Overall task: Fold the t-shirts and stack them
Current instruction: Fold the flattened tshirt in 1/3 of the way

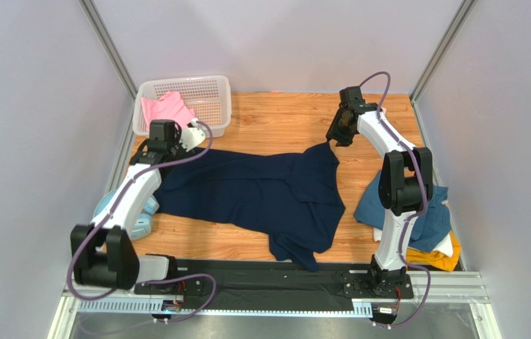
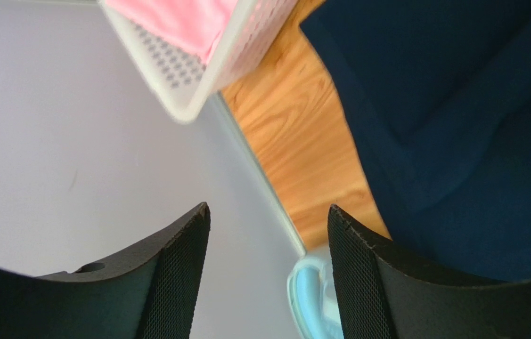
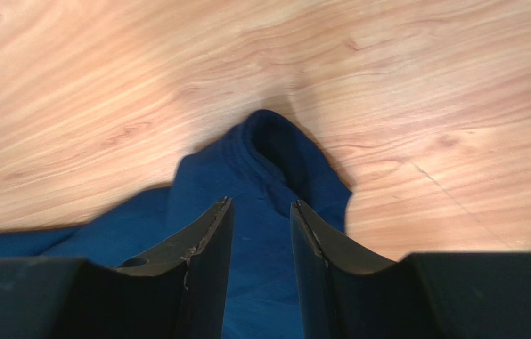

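Observation:
The navy t-shirt (image 1: 261, 191) lies spread across the wooden table, one end hanging over the near edge. My left gripper (image 1: 162, 134) hovers at its left end beside the basket, open (image 2: 268, 207) and holding nothing, with the navy cloth (image 2: 459, 106) off to its right. My right gripper (image 1: 337, 134) stands over the shirt's far right corner. Its jaws (image 3: 261, 201) are apart, with navy cloth (image 3: 268, 155) showing under and between them. A pink t-shirt (image 1: 165, 109) lies in the basket. Teal (image 1: 371, 205), white (image 1: 446, 244) and mustard yellow (image 1: 438, 260) t-shirts are piled at the right edge.
A white perforated basket (image 1: 211, 85) stands at the back left, and its corner (image 2: 197, 92) is close to my left gripper. A pale blue object (image 1: 141, 226) lies at the left edge under the left arm. Grey walls close in both sides.

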{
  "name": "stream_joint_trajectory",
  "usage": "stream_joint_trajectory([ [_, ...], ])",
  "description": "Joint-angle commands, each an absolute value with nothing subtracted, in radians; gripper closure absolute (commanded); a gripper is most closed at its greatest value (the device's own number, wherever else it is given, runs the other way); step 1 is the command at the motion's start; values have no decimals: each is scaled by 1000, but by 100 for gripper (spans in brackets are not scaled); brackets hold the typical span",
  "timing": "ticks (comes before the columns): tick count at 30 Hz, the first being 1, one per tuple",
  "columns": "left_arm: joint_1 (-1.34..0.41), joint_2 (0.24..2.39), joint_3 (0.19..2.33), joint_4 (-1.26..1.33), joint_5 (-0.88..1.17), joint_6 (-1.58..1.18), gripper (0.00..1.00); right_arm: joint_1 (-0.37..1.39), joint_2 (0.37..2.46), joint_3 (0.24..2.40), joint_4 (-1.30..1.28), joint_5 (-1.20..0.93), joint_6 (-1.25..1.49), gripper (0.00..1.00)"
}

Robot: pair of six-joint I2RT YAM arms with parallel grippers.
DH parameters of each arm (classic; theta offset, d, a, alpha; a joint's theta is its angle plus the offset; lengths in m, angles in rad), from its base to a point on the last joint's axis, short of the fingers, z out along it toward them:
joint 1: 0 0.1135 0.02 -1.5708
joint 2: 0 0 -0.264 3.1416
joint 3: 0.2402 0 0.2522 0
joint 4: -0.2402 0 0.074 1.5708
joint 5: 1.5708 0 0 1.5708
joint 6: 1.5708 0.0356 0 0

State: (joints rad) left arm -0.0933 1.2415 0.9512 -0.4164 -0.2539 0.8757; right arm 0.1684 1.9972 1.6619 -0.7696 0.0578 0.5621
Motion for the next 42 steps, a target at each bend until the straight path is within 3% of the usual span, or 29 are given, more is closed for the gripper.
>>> stream_joint_trajectory([
  [1, -113, 1437, 1054, -408, -193, 766, 35, 143, 2036, 1686, -696, -106, 612, 60],
  [10, -123, 1704, 1150, -344, -212, 764, 38, 144, 1974, 1490, -594, -123, 664, 64],
  [16, -123, 1816, 1253, -351, -219, 753, 40, 144, 2028, 1548, -621, -117, 629, 64],
  [23, -123, 1884, 1318, -330, -236, 761, 41, 144, 2020, 1618, -661, -92, 577, 64],
  [29, -123, 1944, 1328, -327, -238, 736, 42, 135, 2042, 1658, -670, -58, 546, 52],
  [42, -123, 1954, 1233, -311, -222, 698, 44, 132, 2091, 1638, -664, -58, 548, 52],
])
